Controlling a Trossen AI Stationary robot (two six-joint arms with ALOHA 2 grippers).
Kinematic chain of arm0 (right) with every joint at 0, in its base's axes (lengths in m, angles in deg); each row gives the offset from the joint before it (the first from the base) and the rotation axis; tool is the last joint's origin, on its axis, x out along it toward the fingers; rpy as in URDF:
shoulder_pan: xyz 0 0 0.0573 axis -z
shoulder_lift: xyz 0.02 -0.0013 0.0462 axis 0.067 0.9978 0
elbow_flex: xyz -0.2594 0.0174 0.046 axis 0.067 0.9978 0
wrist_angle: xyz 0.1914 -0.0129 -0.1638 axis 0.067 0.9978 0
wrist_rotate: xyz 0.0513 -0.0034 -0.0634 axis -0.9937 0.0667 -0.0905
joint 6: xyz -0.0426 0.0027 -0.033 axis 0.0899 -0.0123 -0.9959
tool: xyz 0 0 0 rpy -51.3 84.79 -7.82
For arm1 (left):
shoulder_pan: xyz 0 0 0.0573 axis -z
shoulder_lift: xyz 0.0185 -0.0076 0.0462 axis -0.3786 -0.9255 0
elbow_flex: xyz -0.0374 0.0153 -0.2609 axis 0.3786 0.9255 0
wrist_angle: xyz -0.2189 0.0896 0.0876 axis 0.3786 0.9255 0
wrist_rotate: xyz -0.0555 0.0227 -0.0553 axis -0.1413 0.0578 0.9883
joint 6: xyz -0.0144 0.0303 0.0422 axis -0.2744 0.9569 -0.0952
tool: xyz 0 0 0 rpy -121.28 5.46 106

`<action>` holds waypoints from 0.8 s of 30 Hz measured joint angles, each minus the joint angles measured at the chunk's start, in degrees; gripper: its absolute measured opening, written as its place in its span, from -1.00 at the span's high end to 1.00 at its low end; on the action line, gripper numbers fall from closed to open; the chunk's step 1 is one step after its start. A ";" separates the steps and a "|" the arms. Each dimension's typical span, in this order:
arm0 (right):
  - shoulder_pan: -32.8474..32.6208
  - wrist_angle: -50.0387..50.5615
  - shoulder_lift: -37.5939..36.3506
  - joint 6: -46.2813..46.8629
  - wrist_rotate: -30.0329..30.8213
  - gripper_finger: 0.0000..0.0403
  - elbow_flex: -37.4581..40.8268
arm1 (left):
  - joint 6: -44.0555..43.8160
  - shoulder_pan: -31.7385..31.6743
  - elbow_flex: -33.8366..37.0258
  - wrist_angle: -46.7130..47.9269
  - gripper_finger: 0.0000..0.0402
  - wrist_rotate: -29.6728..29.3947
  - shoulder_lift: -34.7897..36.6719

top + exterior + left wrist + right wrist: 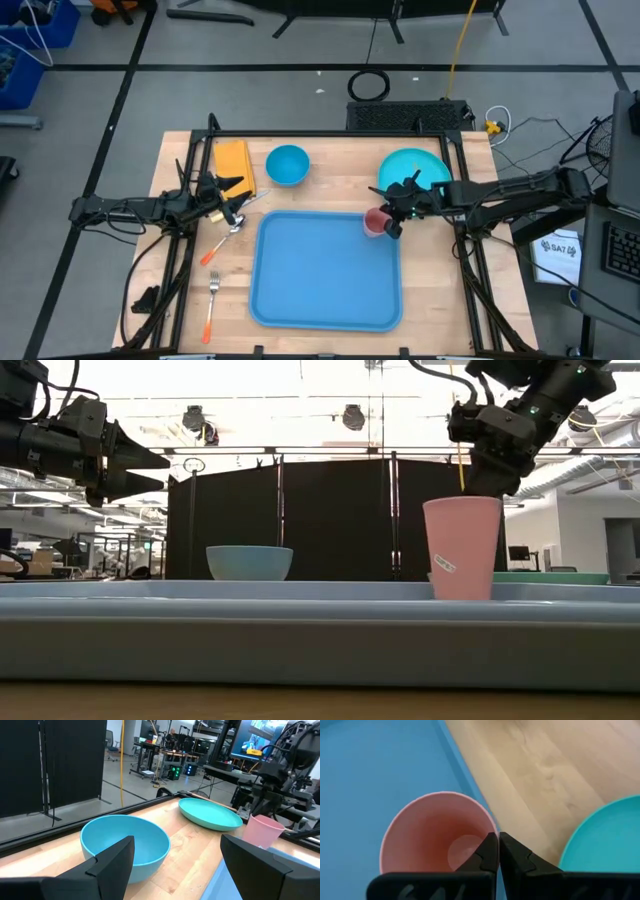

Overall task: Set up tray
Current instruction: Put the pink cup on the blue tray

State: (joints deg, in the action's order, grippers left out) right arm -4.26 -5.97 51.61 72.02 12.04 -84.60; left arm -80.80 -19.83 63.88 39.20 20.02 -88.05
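The large flat blue plastic tray lies at the surface's centre. A pink plastic cup stands upright at its one-o'clock corner, its rim pinched by the right gripper fingers. The left gripper, spread empty, waits at nine o'clock.

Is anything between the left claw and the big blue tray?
Nothing visible stands between them. The left gripper hangs open above the orange napkin, just off the tray's far left corner; a spoon lies flat beneath it. The right gripper pinches the pink cup's rim.
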 joint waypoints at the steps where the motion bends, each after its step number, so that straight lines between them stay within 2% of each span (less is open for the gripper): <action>1: -0.17 0.20 0.02 0.10 0.00 1.00 0.00 | 0.00 0.02 -0.02 0.00 -0.50 0.00 0.00; 10: -1.25 1.03 0.32 1.32 2.56 1.00 0.00 | 0.00 0.01 -0.02 0.02 -0.50 0.00 0.00; 24: -1.21 0.99 0.32 3.17 1.01 0.96 0.00 | 0.00 0.00 -0.02 0.04 -0.50 -0.02 0.00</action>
State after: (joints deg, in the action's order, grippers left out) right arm -5.47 -4.98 51.93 75.19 13.05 -84.60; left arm -80.80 -19.83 63.86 39.24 20.00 -88.05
